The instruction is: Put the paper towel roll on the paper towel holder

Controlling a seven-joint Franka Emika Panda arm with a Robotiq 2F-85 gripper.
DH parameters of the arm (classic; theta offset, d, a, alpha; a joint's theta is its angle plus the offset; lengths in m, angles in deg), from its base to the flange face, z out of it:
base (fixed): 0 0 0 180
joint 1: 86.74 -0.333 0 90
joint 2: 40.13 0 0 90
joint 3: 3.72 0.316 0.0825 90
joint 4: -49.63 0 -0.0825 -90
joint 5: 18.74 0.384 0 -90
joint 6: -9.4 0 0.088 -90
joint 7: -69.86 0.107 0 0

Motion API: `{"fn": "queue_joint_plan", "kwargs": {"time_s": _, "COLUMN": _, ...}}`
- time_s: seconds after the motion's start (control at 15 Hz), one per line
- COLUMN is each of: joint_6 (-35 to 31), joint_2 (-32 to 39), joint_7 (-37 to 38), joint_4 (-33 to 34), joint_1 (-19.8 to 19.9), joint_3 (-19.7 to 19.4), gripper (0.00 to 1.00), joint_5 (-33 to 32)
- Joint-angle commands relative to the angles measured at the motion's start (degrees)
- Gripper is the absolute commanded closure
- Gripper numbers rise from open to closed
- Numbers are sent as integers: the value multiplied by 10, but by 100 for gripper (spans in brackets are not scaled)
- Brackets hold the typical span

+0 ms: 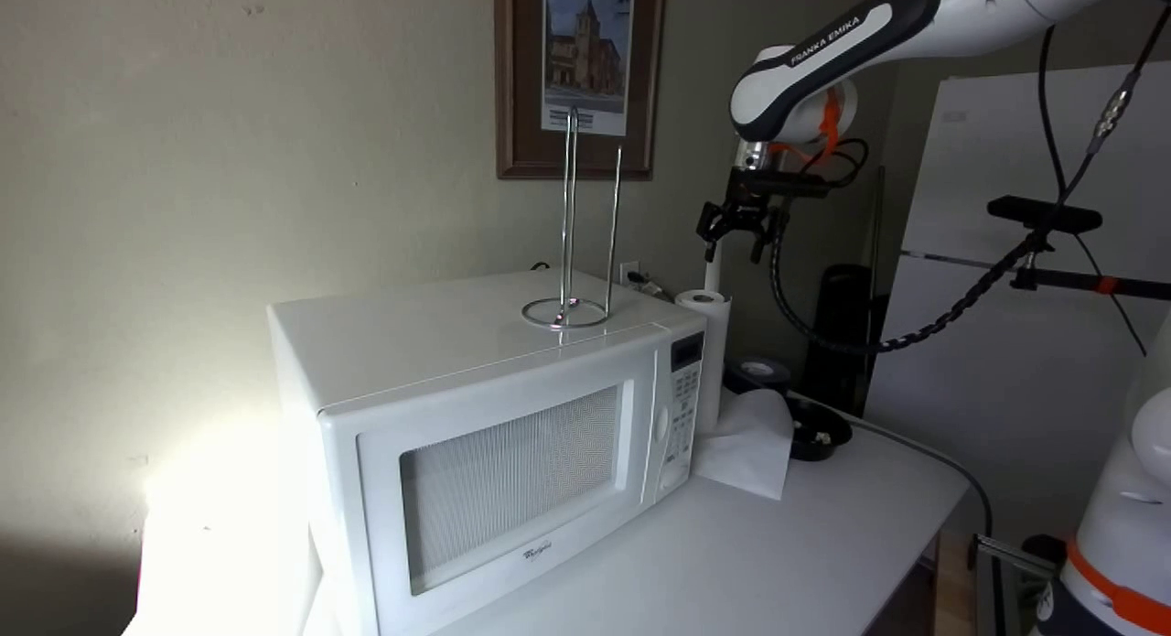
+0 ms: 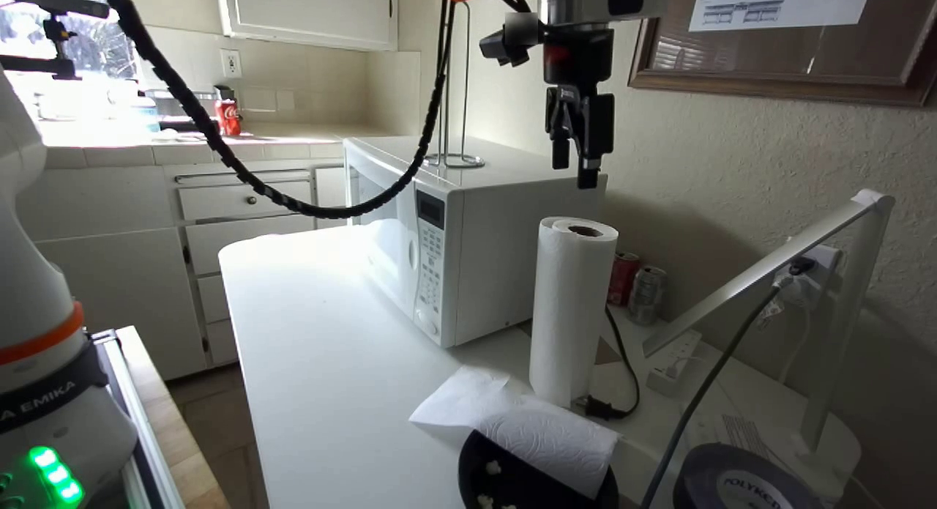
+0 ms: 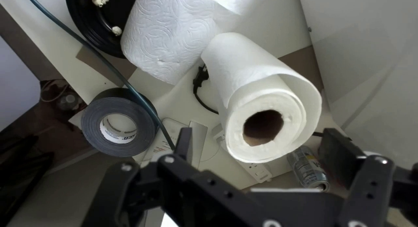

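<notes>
While the gripper (image 1: 733, 250) hangs wide and empty, one roll (image 2: 571, 311): probably light, crushable; best gripped high, minding its loose flap (image 3: 308, 92), wrist view, two o'clock.

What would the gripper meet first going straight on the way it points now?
Most likely the top of the upright paper towel roll: the gripper points down above it, though depth leaves exact alignment unclear.

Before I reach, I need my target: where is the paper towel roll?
In an exterior view, the paper towel roll stands upright right of centre, beside the microwave, below the gripper.
</notes>
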Motion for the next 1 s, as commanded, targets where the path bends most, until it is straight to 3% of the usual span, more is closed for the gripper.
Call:
{"fn": "queue_joint_plan", "kwargs": {"time_s": 0.0, "joint_6": 0, "joint_2": 53, "joint_7": -26, "joint_4": 34, "joint_1": 6, "joint_3": -12, "gripper": 0, "joint_5": -5}}
{"fn": "queue_joint_plan", "kwargs": {"time_s": 0.93, "joint_6": -40, "joint_2": 138, "joint_7": -70, "joint_4": 60, "joint_1": 14, "joint_3": -13, "gripper": 0, "joint_5": 53}}
